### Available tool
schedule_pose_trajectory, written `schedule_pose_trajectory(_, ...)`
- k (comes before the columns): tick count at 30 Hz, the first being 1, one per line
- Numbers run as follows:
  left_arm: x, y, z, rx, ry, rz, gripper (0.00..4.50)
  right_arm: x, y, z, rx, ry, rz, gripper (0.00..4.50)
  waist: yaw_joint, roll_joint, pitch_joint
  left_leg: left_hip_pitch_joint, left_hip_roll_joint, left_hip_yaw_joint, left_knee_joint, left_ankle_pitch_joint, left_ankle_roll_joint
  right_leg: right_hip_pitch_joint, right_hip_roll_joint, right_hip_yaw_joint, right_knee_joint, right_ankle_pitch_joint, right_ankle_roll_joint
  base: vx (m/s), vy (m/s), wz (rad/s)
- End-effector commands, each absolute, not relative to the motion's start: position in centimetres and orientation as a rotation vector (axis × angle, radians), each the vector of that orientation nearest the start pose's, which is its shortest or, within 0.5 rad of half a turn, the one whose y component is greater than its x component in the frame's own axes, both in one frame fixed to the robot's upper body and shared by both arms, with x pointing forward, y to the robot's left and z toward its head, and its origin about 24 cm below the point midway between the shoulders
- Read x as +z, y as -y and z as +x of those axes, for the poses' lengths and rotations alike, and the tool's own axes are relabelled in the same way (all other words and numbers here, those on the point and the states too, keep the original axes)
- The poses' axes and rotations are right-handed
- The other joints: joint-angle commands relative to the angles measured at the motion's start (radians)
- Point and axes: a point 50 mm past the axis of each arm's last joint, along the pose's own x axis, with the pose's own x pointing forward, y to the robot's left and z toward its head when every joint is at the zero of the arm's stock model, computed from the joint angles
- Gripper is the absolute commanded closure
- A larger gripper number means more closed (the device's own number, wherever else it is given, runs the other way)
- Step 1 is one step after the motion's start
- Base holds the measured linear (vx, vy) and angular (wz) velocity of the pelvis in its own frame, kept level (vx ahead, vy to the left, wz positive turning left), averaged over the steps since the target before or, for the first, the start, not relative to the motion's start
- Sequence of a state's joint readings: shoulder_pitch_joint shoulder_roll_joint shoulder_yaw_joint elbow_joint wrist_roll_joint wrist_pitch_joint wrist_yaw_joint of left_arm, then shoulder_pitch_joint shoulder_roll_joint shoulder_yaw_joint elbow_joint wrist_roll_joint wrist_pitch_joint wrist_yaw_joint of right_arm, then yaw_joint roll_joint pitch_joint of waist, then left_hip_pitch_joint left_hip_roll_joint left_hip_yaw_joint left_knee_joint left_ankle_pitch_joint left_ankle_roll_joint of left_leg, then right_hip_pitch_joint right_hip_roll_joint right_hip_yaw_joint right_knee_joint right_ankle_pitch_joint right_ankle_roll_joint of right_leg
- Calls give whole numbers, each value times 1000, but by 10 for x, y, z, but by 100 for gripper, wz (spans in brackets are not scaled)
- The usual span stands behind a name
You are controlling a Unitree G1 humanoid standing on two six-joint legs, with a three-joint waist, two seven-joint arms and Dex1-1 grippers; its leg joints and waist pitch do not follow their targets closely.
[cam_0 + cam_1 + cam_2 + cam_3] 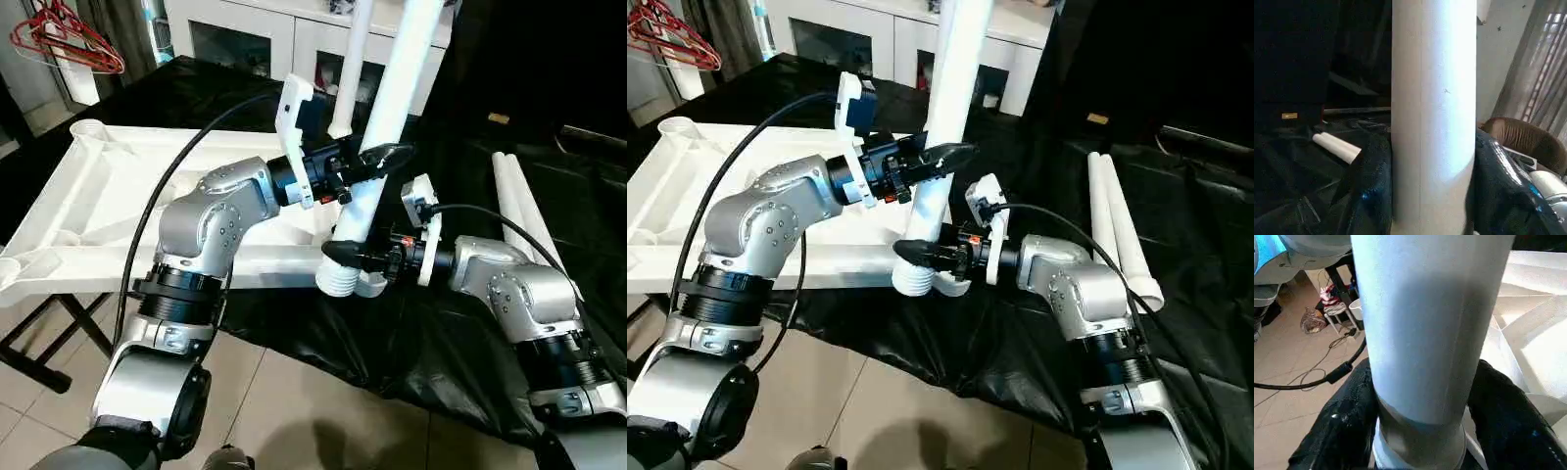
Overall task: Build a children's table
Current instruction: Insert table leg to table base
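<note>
top: white tabletop [147,186] lies ribs-up on a stand, over black sheeting [411,343]; near corner by the robot is where the work is. count 1.
step: seating a leg. Leg [392,108] stands near upright, leaning slightly, its ribbed foot end [338,281] at the top's near edge. Looks like it is going into the corner socket there; socket itself is hidden behind leg and pincers, so can't confirm how far in it is.
legs: 4 by my count. One in hand, one more standing [351,69] behind it at the top's far side, apparently already fitted, two lying side by side [524,211] on the sheeting to the right.
sockets: one open round socket [88,127] visible at the far left corner; others not readable.
left pincer: [377,157] closed around the leg, partway up, fingers on both sides of the tube.
right pincer: [355,258] closed around the same leg low down, just above the ribbed end.
next move: keep leg square to the socket, lower pincer steering the end, upper pincer setting the tilt, then push or twist down until it seats. Risk is cocking the tube so it binds.
progress: roughly one leg in, second underway, two to go.
</note>
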State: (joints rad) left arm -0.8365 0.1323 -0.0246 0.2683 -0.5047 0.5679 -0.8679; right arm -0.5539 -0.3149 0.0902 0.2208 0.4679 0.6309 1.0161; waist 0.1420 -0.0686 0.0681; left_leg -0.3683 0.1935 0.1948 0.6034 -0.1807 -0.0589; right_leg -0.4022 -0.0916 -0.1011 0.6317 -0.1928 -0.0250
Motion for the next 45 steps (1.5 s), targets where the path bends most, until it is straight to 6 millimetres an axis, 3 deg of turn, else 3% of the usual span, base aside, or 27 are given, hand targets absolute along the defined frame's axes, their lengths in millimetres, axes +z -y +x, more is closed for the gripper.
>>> schedule_pose_trajectory(1,207,-54,337,-1293,70,-229,269,113,121,316,1193,-280,239,177,-1,5,-83,9,41,-21,-63,-86,4,67,-69,61,-64,-60,-196,0,0,0)
schedule_pose_trajectory(27,209,-48,333,-1326,73,-234,269,109,117,309,1249,-310,291,177,0,5,-83,10,41,-21,-62,-89,2,67,-70,61,-63,-52,-207,0,0,0)
schedule_pose_trajectory(28,209,-47,332,-1331,71,-240,269,109,116,309,1249,-310,292,206,1,6,-83,10,41,-21,-63,-89,2,67,-70,61,-63,-56,-205,0,0,0)
schedule_pose_trajectory(34,208,-45,331,-1334,69,-246,269,109,116,310,1248,-310,293,246,0,5,-83,10,42,-21,-63,-88,2,67,-70,61,-63,-54,-205,0,0,0)
schedule_pose_trajectory(45,209,-47,334,-1314,69,-235,269,109,116,310,1251,-309,293,255,1,6,-83,9,41,-21,-63,-87,4,68,-70,61,-63,-55,-203,0,0,0)
